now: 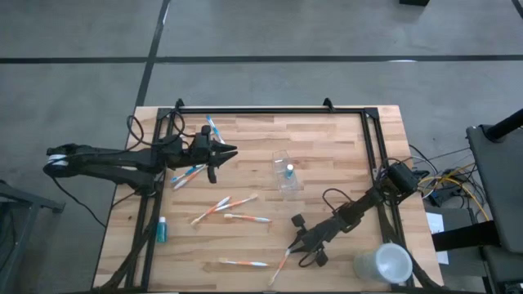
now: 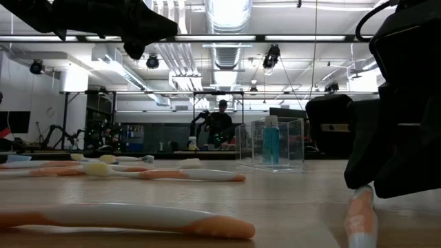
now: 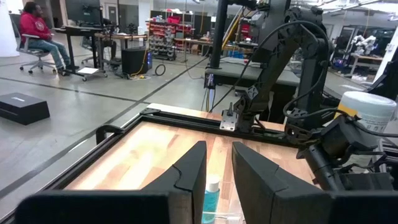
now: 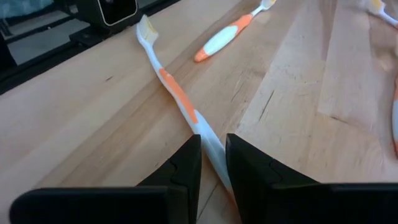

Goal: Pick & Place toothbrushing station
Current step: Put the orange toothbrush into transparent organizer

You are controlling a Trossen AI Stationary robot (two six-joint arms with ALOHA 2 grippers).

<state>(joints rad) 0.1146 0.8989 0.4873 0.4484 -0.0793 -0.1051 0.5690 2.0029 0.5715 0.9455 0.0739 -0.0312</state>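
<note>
A small clear cup stands mid-table with a blue tube upright inside it. Several white-and-orange toothbrushes lie flat on the wood, among them two. Another small blue tube lies near the left edge. My right gripper is low at the near right and part open around one toothbrush. My left gripper hangs level above the table at the far left, pointing at the cup. Its fingers stand a narrow gap apart with nothing between them. My right gripper has the toothbrush's handle loosely between its two parted fingers, at the end away from the bristles. The fingers slant down from the table's far right and lie roughly along the brush. The brush stretches ahead of them, its bristle head resting on the wood.
A larger opaque white cup stands at the near right corner, close behind my right arm. A black frame rail runs along the table's far edge and down both sides. More toothbrushes lie under my left gripper.
</note>
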